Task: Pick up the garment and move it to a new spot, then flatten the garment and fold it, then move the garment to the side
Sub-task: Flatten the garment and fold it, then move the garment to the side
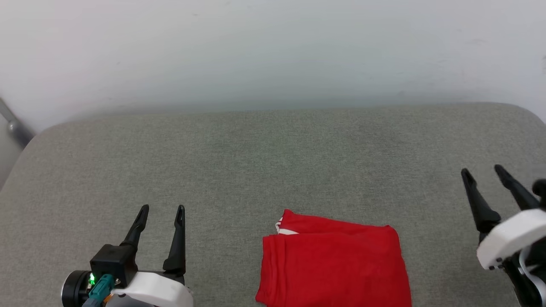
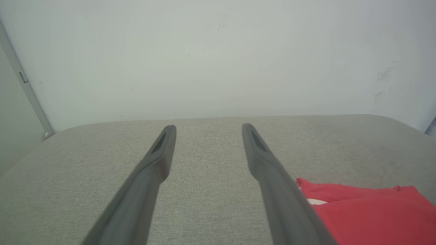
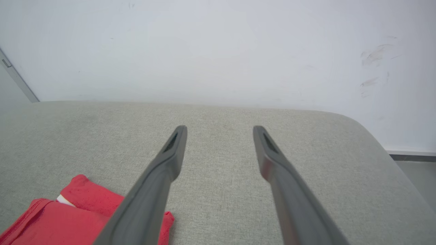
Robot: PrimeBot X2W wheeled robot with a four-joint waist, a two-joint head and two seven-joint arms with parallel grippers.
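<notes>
Garment [image 1: 335, 264], bright red with a white trim sliver, lies folded flat at the front edge of the grey cushion [image 1: 256, 162]. Either side, left gripper [image 1: 163, 207] and right gripper [image 1: 481, 169] hover, fingers wide, empty.

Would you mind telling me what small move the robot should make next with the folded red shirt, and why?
Probably lower the right gripper toward the red shirt's right edge. The shirt lies folded flat on the grey cushion, and both that gripper and the left gripper stand open and clear of it, so only moving it aside seems left.
</notes>
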